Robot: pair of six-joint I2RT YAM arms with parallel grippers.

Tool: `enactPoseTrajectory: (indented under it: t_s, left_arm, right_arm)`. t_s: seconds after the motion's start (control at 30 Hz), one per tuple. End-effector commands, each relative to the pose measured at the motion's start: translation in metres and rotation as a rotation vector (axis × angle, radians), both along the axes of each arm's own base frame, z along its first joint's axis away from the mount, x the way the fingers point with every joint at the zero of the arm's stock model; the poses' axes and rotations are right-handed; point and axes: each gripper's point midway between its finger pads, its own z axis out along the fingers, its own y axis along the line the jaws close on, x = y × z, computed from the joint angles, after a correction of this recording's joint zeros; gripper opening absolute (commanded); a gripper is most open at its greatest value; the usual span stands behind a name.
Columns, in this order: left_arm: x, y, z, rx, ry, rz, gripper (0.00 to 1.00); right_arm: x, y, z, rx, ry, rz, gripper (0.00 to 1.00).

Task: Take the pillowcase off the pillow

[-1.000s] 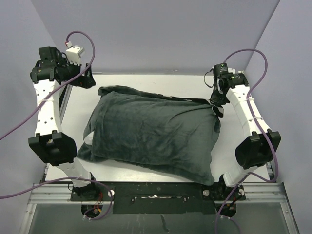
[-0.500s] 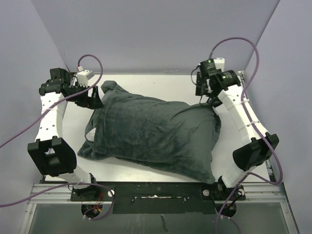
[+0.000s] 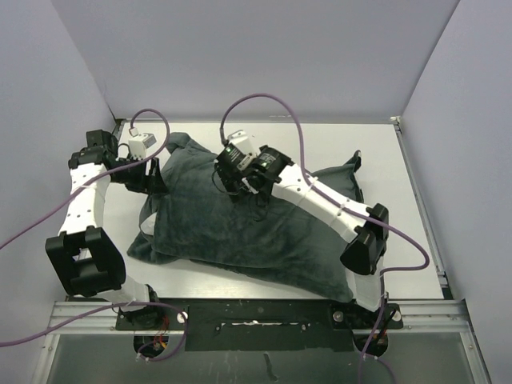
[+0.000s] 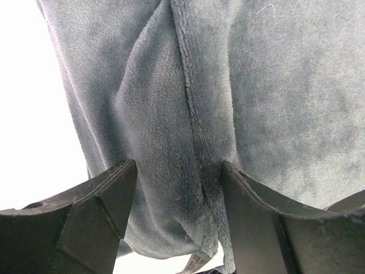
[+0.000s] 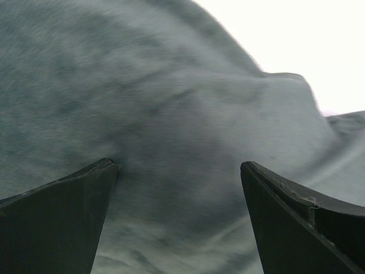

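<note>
Your white table (image 3: 384, 152) carries the pillowcase (image 3: 264, 232), which lies stuffed full across the middle with its dark grey-green fleece side up and one corner reaching toward the far right. Your right gripper (image 3: 240, 186) hangs over the far-middle part of that fleece, its jaws spread wide with nothing between them. Your left gripper (image 3: 156, 172) sits at the pillowcase's far-left edge, and its fingers (image 4: 108, 200) stand partly apart on either side of a raised fold (image 4: 171, 114) of fleece. You cannot tell whether they press on the fold. A small pale label (image 4: 197, 262) peeks out beneath that edge.
</note>
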Motion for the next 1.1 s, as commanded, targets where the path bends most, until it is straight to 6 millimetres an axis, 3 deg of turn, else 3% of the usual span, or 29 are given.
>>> enactPoseTrajectory:
  t_s: [0.0,0.1,0.23,0.37,0.47,0.57,0.7,0.9,1.07]
  left_arm:
    - [0.003,0.005,0.023,0.042,-0.129,-0.014,0.59]
    - [0.005,0.014,0.026,0.048,-0.145,0.009,0.61]
    - [0.007,0.026,0.032,0.043,-0.159,0.021,0.63]
    - [-0.001,0.016,0.018,0.033,-0.127,-0.019,0.63]
    - [-0.013,-0.008,0.011,-0.004,-0.103,-0.076,0.70]
    - [-0.014,-0.029,0.024,-0.017,-0.141,-0.106,0.74]
    - [-0.007,-0.037,0.041,0.009,-0.204,-0.105,0.75]
    - [-0.004,-0.044,0.023,0.069,-0.200,-0.138,0.78]
    - [-0.006,-0.067,0.027,0.029,-0.215,-0.176,0.79]
  right_arm:
    - [-0.008,0.029,-0.002,0.085,0.021,0.045,0.96]
    - [-0.014,0.028,-0.027,0.092,0.072,0.040,0.96]
    - [-0.020,-0.003,-0.065,0.088,0.148,-0.038,0.91]
    - [-0.031,-0.025,-0.089,0.117,0.184,-0.078,0.87]
    - [-0.040,-0.033,-0.099,0.112,0.204,-0.093,0.87]
    - [-0.046,-0.035,-0.105,0.105,0.219,-0.098,0.87]
    - [-0.051,-0.036,-0.109,0.106,0.227,-0.101,0.88]
    - [-0.057,-0.038,-0.110,0.121,0.230,-0.101,0.88]
    - [-0.063,-0.041,-0.115,0.119,0.237,-0.104,0.88]
